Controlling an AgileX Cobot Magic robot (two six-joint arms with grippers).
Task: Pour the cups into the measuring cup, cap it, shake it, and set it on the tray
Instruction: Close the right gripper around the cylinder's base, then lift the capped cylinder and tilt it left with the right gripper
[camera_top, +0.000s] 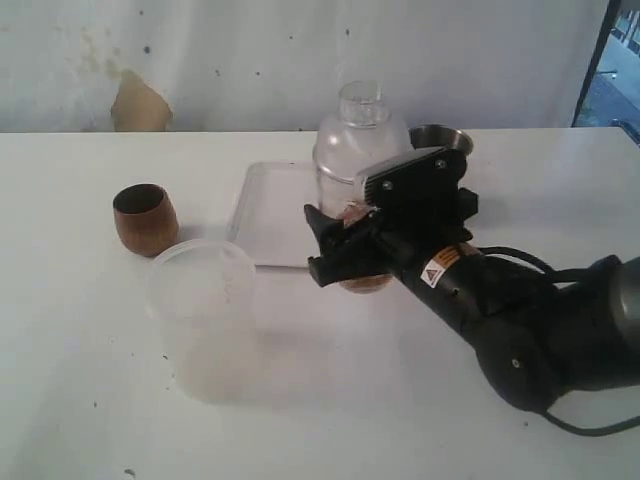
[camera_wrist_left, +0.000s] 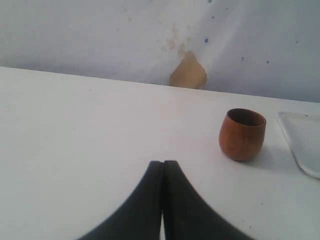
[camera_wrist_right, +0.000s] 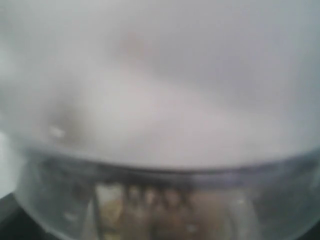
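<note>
My right gripper (camera_top: 324, 248) is shut on the lower part of the measuring cup (camera_top: 352, 170), a clear cylinder with a domed clear cap (camera_top: 361, 103) on top and brownish contents at its base. It is held upright in the air in front of the white tray (camera_top: 268, 212). In the right wrist view the measuring cup (camera_wrist_right: 160, 200) fills the frame, blurred. The wooden cup (camera_top: 145, 218) sits on the table to the left. The steel tumbler (camera_top: 441, 138) stands behind the gripper. My left gripper (camera_wrist_left: 163, 163) is shut and empty, with the wooden cup (camera_wrist_left: 242, 134) ahead of it.
A large frosted plastic tub (camera_top: 205, 300) stands on the table near the front left. A corner of the tray (camera_wrist_left: 302, 145) shows in the left wrist view. A wall with a tan patch (camera_top: 138, 104) closes off the back of the table.
</note>
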